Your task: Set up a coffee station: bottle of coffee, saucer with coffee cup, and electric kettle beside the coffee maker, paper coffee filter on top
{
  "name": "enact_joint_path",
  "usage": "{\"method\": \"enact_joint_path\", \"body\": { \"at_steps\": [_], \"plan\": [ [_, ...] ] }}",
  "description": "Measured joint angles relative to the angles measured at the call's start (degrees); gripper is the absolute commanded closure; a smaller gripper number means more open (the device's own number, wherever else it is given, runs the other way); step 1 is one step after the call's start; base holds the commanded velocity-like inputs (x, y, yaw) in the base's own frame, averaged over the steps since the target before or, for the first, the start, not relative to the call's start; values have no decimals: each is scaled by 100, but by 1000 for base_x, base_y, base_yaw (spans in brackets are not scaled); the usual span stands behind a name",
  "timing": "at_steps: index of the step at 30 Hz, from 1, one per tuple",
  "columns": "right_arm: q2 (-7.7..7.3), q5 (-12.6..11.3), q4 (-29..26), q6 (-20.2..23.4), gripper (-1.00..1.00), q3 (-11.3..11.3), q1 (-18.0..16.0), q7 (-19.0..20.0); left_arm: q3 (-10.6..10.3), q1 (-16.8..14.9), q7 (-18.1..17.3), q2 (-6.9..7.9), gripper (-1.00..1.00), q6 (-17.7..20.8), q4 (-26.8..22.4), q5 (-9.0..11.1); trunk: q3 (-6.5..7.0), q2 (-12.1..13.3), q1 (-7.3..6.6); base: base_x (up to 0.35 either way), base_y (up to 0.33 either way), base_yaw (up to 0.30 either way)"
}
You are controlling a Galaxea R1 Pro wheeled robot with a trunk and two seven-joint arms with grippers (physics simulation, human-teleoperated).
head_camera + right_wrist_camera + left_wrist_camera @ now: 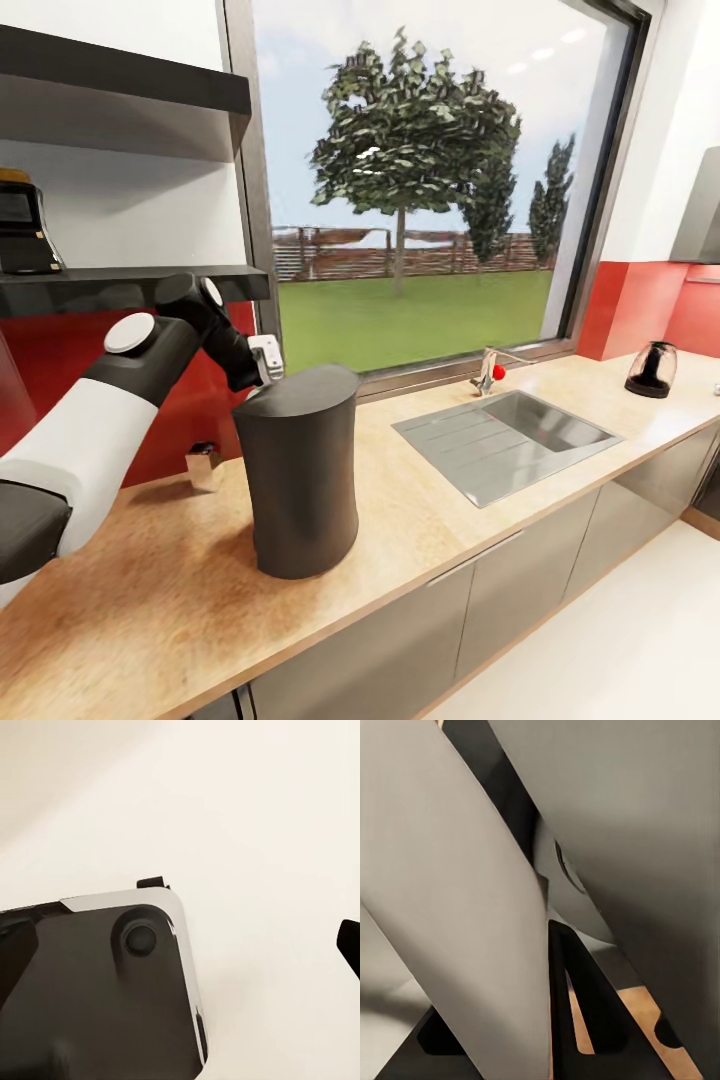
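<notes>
The tall dark coffee maker stands upright on the wooden surface, with the left end effector right at its upper rim on the window side (contact looks likely, though the coffee maker's body hides the fingertips). In the left wrist view the black fingers show at the bottom, and it does not hold the kettle, but I cannot tell how tightly it is closed. The electric kettle sits well apart at the far end of the surface, beyond the sink, so it is not yet next to the coffee maker. The dark bottle of coffee rests on the kitchen shelf. By my judgement most of the task is left. The right wrist view gives part of the robot's own body over a pale floor; the right end effector's opening cannot be told.
</notes>
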Motion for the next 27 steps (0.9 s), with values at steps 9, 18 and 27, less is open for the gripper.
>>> {"method": "enact_joint_path", "body": {
  "at_steps": [9,18,27],
  "plan": [
    [45,2,-46,0,-100,-5,0,12,159,-97,-1,-9,100,-138,-112,-41,0,1,0,0,0,0],
    [44,-5,-44,-1,-100,-5,0,12,25,84,19,23,100,-189,-155,-37,0,0,0,0,0,0],
    [44,-7,-39,-2,-100,3,0,16,27,45,-2,55,100,-207,-156,20,0,0,0,0,0,0]
  ]
}}
